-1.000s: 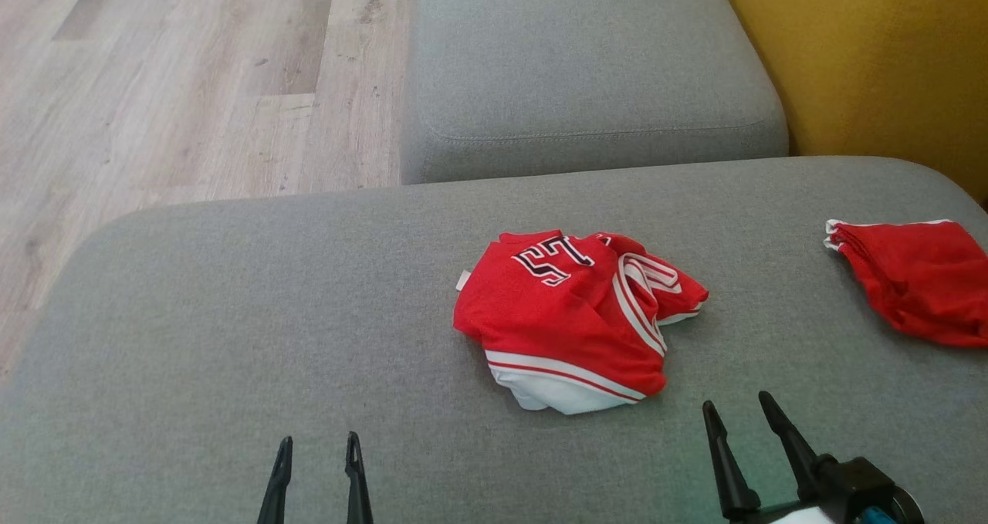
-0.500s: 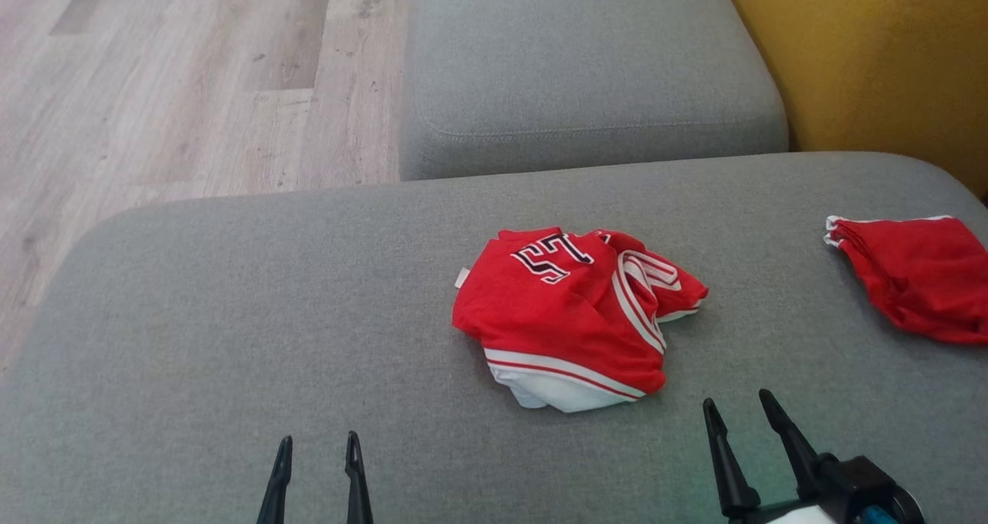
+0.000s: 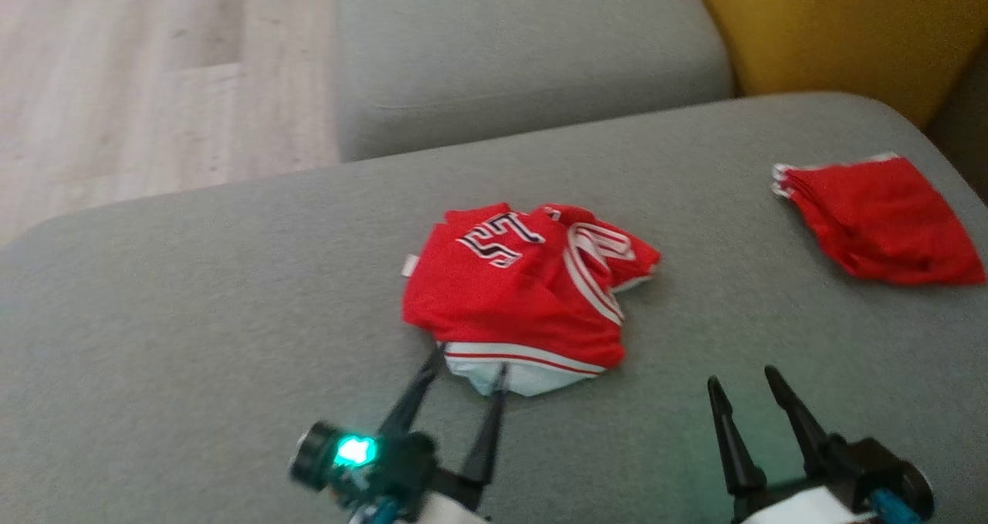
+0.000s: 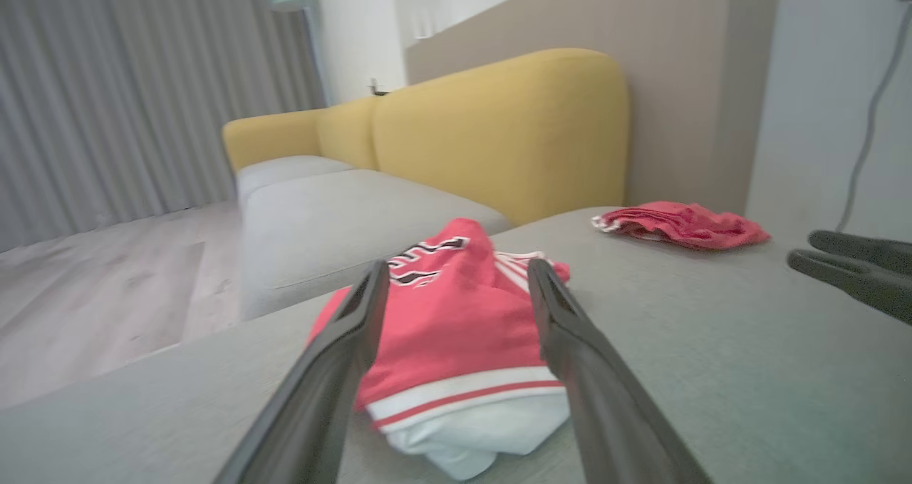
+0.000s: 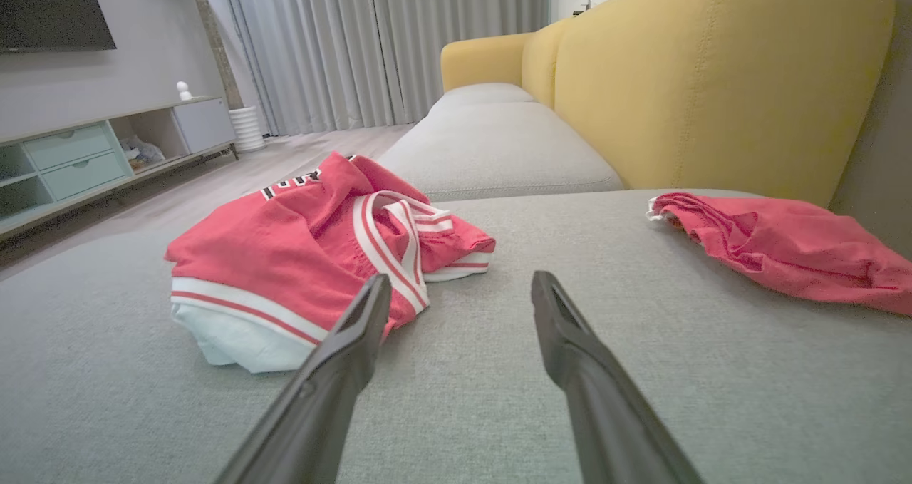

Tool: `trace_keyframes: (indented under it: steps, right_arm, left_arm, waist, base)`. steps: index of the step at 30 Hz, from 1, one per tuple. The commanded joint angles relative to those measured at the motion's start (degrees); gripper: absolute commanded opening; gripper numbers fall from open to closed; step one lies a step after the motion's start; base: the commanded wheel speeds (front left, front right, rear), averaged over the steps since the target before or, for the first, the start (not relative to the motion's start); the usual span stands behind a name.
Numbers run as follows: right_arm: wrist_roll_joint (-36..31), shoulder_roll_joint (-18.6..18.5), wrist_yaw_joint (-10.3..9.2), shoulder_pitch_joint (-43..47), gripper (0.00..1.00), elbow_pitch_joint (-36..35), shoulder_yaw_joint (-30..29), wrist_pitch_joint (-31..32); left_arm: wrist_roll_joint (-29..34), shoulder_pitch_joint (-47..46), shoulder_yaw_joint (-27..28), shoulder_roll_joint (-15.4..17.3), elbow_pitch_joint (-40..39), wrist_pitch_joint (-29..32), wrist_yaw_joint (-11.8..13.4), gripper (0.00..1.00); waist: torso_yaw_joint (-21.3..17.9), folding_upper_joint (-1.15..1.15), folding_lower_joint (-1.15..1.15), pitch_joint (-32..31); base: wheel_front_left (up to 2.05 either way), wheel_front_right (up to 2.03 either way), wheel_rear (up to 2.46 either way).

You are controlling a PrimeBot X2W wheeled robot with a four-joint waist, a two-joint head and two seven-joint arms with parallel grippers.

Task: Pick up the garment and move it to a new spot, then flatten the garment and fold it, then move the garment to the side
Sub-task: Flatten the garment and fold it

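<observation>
While left gripper (image 3: 471, 362) and right gripper (image 3: 741, 376) gape, the bunched garment's (image 3: 517, 292) white hem faces them

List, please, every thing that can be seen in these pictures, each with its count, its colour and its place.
jersey: one, red with white trim and dark lettering, crumpled in the middle of the near cushion.
second garment: one, red, lying at the far right of the same cushion.
near cushion: one, grey, under both garments.
far cushion: one, grey, beyond the near one.
sofa back: one, yellow, upper right.
floor: pale wood, upper left.
curtains: grey, far side of the room.
cabinet: one, pale, against the wall.
left tool: one, dark, open, tips at the jersey's near white edge.
right tool: one, dark, open, over bare cushion to the right of the jersey.
</observation>
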State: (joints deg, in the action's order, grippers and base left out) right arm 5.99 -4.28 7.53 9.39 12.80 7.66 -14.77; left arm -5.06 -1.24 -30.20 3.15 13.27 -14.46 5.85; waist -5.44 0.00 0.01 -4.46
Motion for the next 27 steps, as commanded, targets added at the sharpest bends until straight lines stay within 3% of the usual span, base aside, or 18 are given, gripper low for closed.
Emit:
trace_keyframes:
  steps: [1,7,11,17,23,24,25,27]
  right_arm:
    - [-0.13,-0.9,-0.04,-3.78,1.0,-2.27,1.26,-0.23]
    - [0.05,-0.99,-0.04,-5.98,1.0,-4.12,1.9,-0.23]
    - [0.41,-0.94,-0.04,-7.58,1.0,-4.84,1.9,-0.23]
    - [1.12,-0.81,-0.04,-10.46,1.0,-4.78,2.1,-0.23]
    - [1.22,-0.6,-0.04,-11.41,1.0,-4.41,2.09,-0.23]
    - [1.17,-0.57,-0.04,-11.4,1.0,-4.35,2.06,-0.23]
    - [1.12,-0.55,-0.04,-11.38,1.0,-4.28,2.01,-0.23]
    - [1.0,-0.49,-0.04,-11.37,1.0,-4.13,1.95,-0.23]
  left_arm:
    - [0.07,-4.24,0.09,-0.27,-0.22,-0.53,-0.44,1.0]
    - [-1.4,-17.08,-11.94,-0.27,12.75,-0.53,-3.64,1.0]
    - [-4.59,-24.65,-16.75,-0.27,20.47,0.48,-3.58,1.0]
    - [-9.54,-32.63,-20.93,-0.27,30.8,6.48,0.15,1.0]
    - [-16.82,-33.68,-25.01,-0.27,36.02,14.17,-2.1,1.0]
    - [-17.66,-33.81,-25.55,-0.27,35.96,13.94,-2.2,0.43]
    - [-18.39,-34.05,-26.06,-0.27,35.76,13.27,-2.15,0.0]
    - [-19.65,-34.78,-26.98,-0.27,35.19,11.36,-1.86,0.0]
  waist:
    - [-3.34,0.0,-0.01,2.03]
    - [-11.78,0.0,-0.01,7.46]
    - [-15.27,0.0,-0.01,12.36]
    - [-18.16,0.0,-0.01,17.07]
    - [-19.14,0.0,-0.01,17.33]
    - [-19.14,0.0,-0.01,17.14]
    - [-19.1,0.0,-0.01,16.88]
    - [-19.02,0.0,-0.01,16.3]
  base:
    - [0.0,0.0,0.0]
    - [0.0,0.0,0.0]
    - [0.0,0.0,0.0]
    - [0.0,0.0,0.0]
    - [0.0,0.0,0.0]
    - [0.0,0.0,0.0]
    - [0.0,0.0,0.0]
    - [0.0,0.0,0.0]
